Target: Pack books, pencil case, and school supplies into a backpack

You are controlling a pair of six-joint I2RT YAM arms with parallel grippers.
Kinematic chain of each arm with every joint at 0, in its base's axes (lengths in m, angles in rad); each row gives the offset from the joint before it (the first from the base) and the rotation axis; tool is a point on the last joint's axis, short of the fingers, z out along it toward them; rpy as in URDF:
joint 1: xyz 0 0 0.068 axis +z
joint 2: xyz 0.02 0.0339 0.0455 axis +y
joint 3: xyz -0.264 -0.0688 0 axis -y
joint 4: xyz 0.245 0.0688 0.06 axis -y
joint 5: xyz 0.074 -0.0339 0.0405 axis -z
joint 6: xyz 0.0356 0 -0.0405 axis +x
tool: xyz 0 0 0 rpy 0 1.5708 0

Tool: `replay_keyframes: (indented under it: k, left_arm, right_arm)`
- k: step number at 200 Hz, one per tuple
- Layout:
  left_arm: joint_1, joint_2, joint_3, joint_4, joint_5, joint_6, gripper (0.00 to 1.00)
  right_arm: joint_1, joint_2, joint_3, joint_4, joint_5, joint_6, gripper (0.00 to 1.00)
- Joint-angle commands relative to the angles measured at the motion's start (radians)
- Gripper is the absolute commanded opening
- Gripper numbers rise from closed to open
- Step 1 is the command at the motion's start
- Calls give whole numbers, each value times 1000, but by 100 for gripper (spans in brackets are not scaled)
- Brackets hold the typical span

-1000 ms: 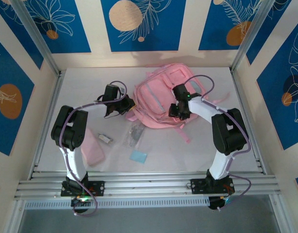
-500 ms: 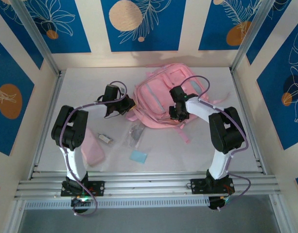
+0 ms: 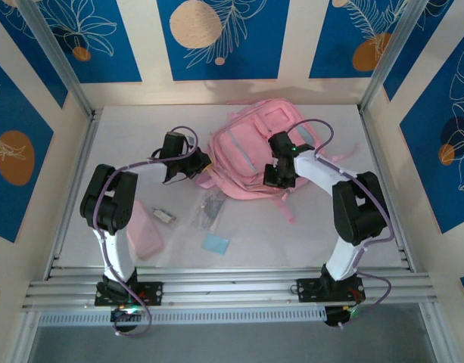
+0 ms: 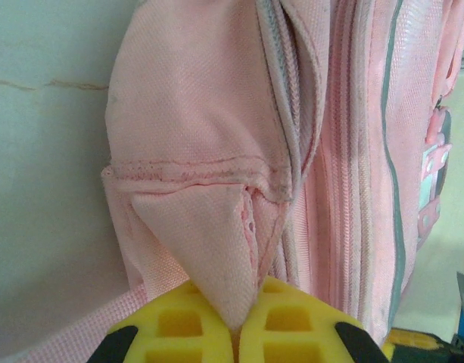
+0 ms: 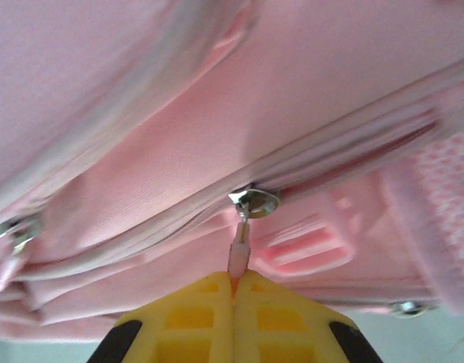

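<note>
**Both grippers pinched onto the pink backpack**

From above, the backpack lies slumped at the back middle of the pale table, soft woven cloth with grey-blue piping. The left gripper is at its lower left corner and the right gripper is on its near right edge. On the tabletop in front lie the flat pale-pink pencil case beside the left arm, a tiny whitish clip near it, a crinkled clear bag of grey items, and the square light-blue pad closest to the front rail. The front right of the table is bare (plenty of room there).

At the left wrist, the yellow waffle-patterned pads are pressed together on a triangular flap of coarse-weave pink fabric at the backpack's corner. Bare table runs along its left side.

At the right wrist, the yellow pads pinch a small pink zipper pull. It hangs from a shiny metal slider on a zip line crossing smooth pink cloth, with a pink plastic buckle just to the right.
</note>
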Motion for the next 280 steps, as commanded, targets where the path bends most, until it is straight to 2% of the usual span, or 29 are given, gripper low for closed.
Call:
replay_keyframes:
  k: [1,56,77,97,111,126,168,191,229,254,280]
  left_arm:
    - [-40,26,-7,96,39,-26,0]
    - [-63,41,18,111,37,-42,0]
    - [-63,37,21,100,35,-35,0]
    - [-60,29,28,68,38,-9,0]
    - [-57,19,37,21,34,27,4]
    - [-51,-1,44,-35,24,77,11]
    - [-28,-58,112,-265,-40,273,47]
    - [-32,-90,184,-435,-98,428,52]
    - [-85,-143,243,-609,-211,600,56]
    - [-153,-168,238,-629,-251,656,57]
    - [-229,-175,233,-619,-265,671,57]
  right_arm:
    - [44,-34,-20,46,-212,86,0]
    - [132,9,42,117,-370,138,0]
    - [151,20,53,95,-374,128,0]
    - [126,-2,21,106,-375,130,0]
    - [98,-36,3,102,-368,122,1]
    - [68,-88,-6,83,-339,105,9]
    - [-95,-210,-67,55,-258,65,39]
    - [-210,-249,-128,107,-231,66,51]
    - [-375,-220,-179,228,-278,109,58]
    - [-418,-150,-175,318,-335,144,60]
    - [-420,-62,-143,371,-361,176,60]
